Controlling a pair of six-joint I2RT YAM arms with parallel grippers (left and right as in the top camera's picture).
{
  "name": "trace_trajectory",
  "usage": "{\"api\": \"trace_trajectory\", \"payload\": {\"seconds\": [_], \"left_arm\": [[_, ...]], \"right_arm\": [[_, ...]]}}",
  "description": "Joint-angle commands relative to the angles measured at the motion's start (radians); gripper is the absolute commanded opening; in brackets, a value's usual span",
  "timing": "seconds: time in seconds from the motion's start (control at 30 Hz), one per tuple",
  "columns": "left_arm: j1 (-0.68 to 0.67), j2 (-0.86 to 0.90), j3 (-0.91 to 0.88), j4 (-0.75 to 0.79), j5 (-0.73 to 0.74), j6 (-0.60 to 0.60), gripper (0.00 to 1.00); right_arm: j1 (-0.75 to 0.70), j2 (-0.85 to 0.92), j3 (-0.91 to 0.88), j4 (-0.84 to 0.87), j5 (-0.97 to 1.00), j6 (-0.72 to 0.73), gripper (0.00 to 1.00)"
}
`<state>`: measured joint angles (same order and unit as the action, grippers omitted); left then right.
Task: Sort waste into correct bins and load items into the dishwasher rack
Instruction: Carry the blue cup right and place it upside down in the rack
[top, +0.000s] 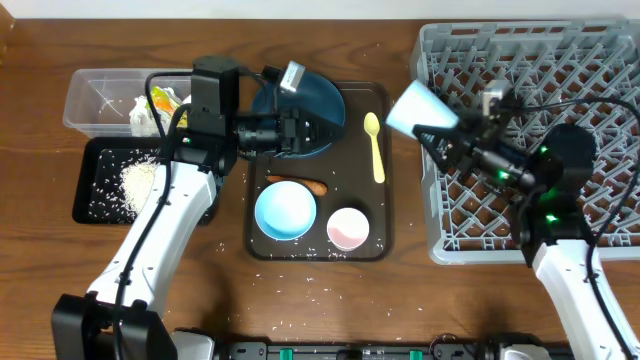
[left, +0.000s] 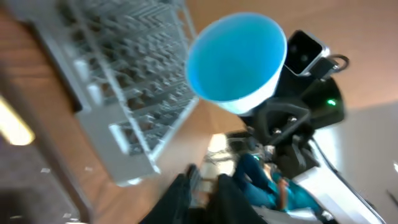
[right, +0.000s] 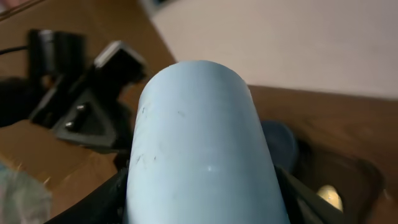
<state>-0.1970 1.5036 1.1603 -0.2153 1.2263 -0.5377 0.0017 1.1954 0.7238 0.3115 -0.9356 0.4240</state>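
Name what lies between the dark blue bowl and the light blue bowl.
The orange carrot lies between the dark blue bowl and the light blue bowl; the overhead view shows it.

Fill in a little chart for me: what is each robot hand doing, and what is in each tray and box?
Right gripper: holding light blue cup at the rack edge
Left gripper: above dark blue bowl
Brown tray: light blue bowl, pink cup, yellow spoon, carrot
Black tray: rice
Clear tub: crumpled paper, wrapper
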Motion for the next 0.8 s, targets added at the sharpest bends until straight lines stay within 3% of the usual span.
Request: {"api": "trace_trajectory", "payload": {"seconds": [0.0,0.2,0.37,0.53,0.77], "left_arm": [[0.002,0.000,0.013,-0.050,-0.235,0.060,0.23],[0.002,0.000,0.013,-0.222,-0.645,0.116,0.24],[0.002,0.000,0.013,-0.318,-0.875,0.116,0.24],[0.002,0.000,0.013,-0.367,-0.937,0.168,0.25],[0.002,0.000,0.012,-0.443,-0.961,0.191,0.29]], "right_arm": [[-0.055,-0.031,0.031,-0.085,0.016,0.019,0.54],[-0.090,-0.084,0.141,-0.501,0.203,-0.130,0.54],[-0.085,-0.092,0.349,-0.922,0.483,-0.227,0.52],[-0.072,-0.083,0.536,-1.262,0.777,-0.249,0.50],[-0.072,-0.010,0.572,-1.468,0.857,-0.249,0.52]]}}
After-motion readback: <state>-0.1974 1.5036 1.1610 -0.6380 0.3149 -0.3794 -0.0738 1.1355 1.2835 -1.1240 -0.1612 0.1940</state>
